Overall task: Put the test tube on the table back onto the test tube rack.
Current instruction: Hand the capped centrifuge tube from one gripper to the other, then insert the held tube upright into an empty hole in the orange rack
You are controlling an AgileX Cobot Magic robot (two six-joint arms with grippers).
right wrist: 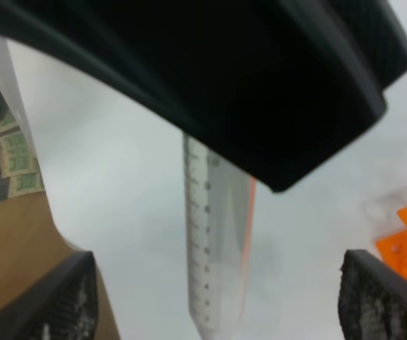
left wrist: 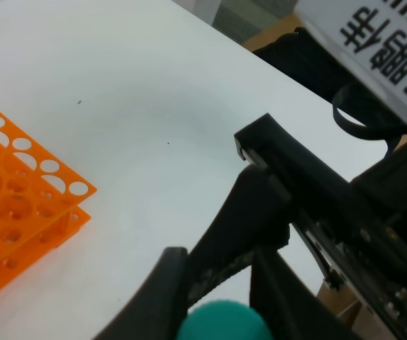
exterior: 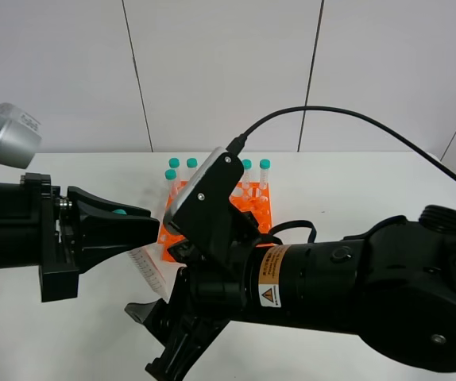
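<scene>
My left gripper [exterior: 142,224] is shut on the test tube [exterior: 155,274], just below its teal cap [left wrist: 225,324]. The clear graduated tube hangs tip down above the white table [exterior: 371,182]. It shows in the right wrist view [right wrist: 214,234] under the black left gripper. My right gripper [exterior: 152,341] is open, its fingers [right wrist: 69,301] standing on either side of the tube's lower end without touching it. The orange test tube rack [exterior: 253,208] stands behind, partly hidden by the right arm. Its corner shows in the left wrist view [left wrist: 19,205].
Several teal-capped tubes [exterior: 264,165] stand in the rack's back row. The right arm's bulky body [exterior: 355,286] fills the front right, with a black cable [exterior: 347,115] arching above it. The table's edge shows in the right wrist view [right wrist: 54,234].
</scene>
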